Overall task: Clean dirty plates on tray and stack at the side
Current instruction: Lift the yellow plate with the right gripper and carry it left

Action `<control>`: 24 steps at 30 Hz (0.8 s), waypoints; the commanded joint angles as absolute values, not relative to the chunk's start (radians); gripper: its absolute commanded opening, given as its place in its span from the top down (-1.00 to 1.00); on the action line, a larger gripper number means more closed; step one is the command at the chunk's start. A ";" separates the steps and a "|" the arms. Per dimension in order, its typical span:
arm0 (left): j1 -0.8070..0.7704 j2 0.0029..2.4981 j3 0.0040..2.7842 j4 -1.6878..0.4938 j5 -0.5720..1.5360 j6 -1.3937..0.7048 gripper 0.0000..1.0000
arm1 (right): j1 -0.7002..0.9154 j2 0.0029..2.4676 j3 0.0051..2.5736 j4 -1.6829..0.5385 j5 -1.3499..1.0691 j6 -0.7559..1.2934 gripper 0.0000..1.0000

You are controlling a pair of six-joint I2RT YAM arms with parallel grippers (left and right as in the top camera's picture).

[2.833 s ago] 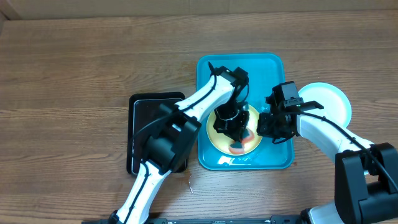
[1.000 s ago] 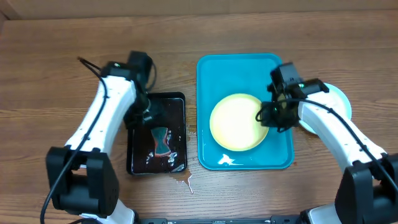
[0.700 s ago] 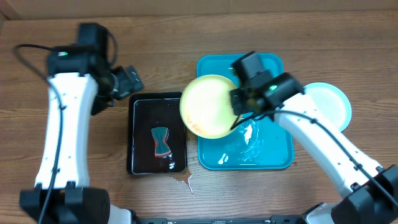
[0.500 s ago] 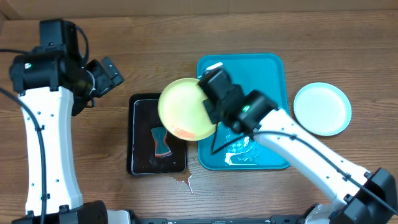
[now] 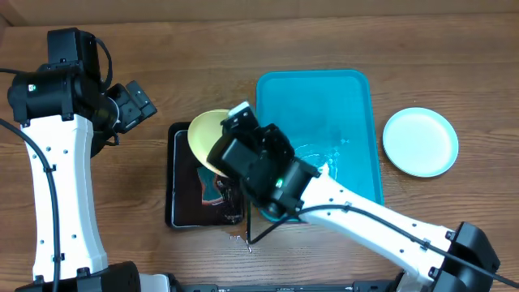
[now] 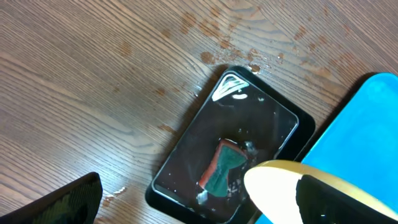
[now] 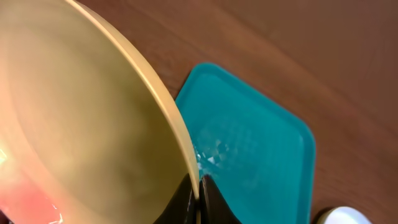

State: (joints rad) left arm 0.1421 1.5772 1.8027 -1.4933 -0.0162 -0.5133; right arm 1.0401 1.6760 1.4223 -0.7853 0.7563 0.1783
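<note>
My right gripper (image 7: 199,188) is shut on the rim of a yellow-green plate (image 5: 206,135) and holds it tilted on edge above the black tray (image 5: 180,207). In the right wrist view the plate (image 7: 81,118) fills the left side, with a red-orange smear low on its face. The turquoise tray (image 5: 340,113) is wet and holds no plate. A light-blue rimmed plate (image 5: 420,142) lies on the table to its right. My left gripper (image 5: 132,104) hangs open high at the left, away from everything; in its own view one of its fingers (image 6: 65,202) shows at the bottom left.
The black tray (image 6: 186,155) holds dark water and a red and green sponge (image 6: 222,167). A small puddle (image 5: 239,237) lies on the wood in front of it. My right arm (image 5: 365,223) stretches across the front of the turquoise tray (image 7: 261,143).
My right arm lifted the yellow-green plate off the turquoise tray and carried it left over the black tray. My left gripper opened, left the sponge in the black tray and drew back to the left.
</note>
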 commanded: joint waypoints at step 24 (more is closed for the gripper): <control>0.146 1.582 1.815 -1.492 -0.036 -0.494 -0.99 | 1.217 1.678 1.447 -0.764 1.204 0.181 0.93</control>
